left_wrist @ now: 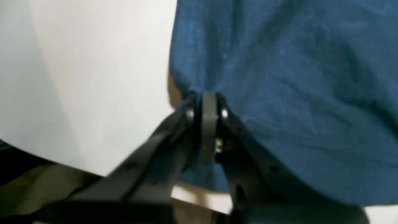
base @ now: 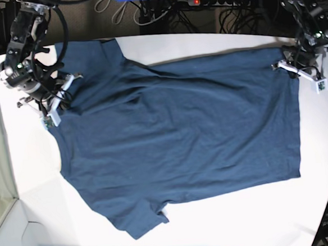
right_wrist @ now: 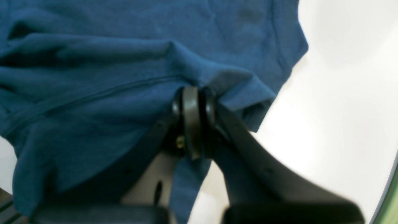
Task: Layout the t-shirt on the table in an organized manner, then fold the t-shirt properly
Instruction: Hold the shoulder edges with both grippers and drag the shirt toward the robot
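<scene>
A: Navy cotton, spread most of the way. The shirt (base: 176, 139) lies sideways across the table (base: 232, 219), which shows bare white along its near rim at 6 o'clock. One sleeve points toward 7 o'clock and lies flat. The body is broad and mostly smooth.

B: And the grips?

A: Both clenched on cloth. The right gripper (right_wrist: 192, 93), at 9 o'clock in the base view, pinches the shirt at a seamed edge near the shoulder. The left gripper (left_wrist: 209, 99), at 2 o'clock, pinches the edge of the hem end. Both wrist views show fabric bunched between closed jaws.

B: So the step is the layout stretch?

A: That's my reading. The far sleeve, up at 11 o'clock, looks gathered rather than flat, and ridges run slantwise from it across the chest. To do it well I'd draw the two grips apart evenly, low over the table, until those ridges ease, then set the cloth down before letting go. Pull one side harder and the whole shirt skews. Lift too high and the far edge may fold under.

B: Any print, a brand, a tag?

A: None readable. The cloth is plain in every view, the wrist pictures are soft, and no neck label shows.
</scene>
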You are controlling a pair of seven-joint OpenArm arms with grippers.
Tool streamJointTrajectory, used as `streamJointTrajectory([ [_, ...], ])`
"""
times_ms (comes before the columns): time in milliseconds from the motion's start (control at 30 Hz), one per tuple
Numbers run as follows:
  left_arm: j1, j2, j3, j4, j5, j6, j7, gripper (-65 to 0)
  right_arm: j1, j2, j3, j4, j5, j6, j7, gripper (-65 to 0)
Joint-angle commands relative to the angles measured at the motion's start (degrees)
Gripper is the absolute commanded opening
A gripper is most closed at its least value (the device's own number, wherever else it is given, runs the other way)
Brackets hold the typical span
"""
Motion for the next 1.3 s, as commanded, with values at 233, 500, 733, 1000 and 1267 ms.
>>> streamJointTrajectory([
  [233,-0.1,-0.6,-0.2,-0.9,-0.3,0.1,-1.0,-54.4,0.4,0.3,0.2,1.1,0.7,-0.1,1.1,-65.0],
  [500,-0.1,-0.6,-0.2,-0.9,-0.3,0.1,-1.1,-56.2,0.4,0.3,0.2,1.1,0.7,-0.1,1.1,-65.0],
  [733,-0.1,-0.6,-0.2,-0.6,-0.3,0.1,-1.2,-65.0,0.4,0.3,0.2,1.1,0.7,-0.1,1.1,-65.0],
  [1000,-0.1,2.7,-6.0,6.0,-0.3,0.1,-0.7,-65.0,0.5,0.5,0.3,1.3,0.9,-0.1,1.2,-65.0],
  [1267,-0.1,2.5,-7.1,9.7,-0.3,0.1,-0.6,-65.0,1.0,0.6,2.7,1.3,0.9,-0.1,1.1,-65.0],
])
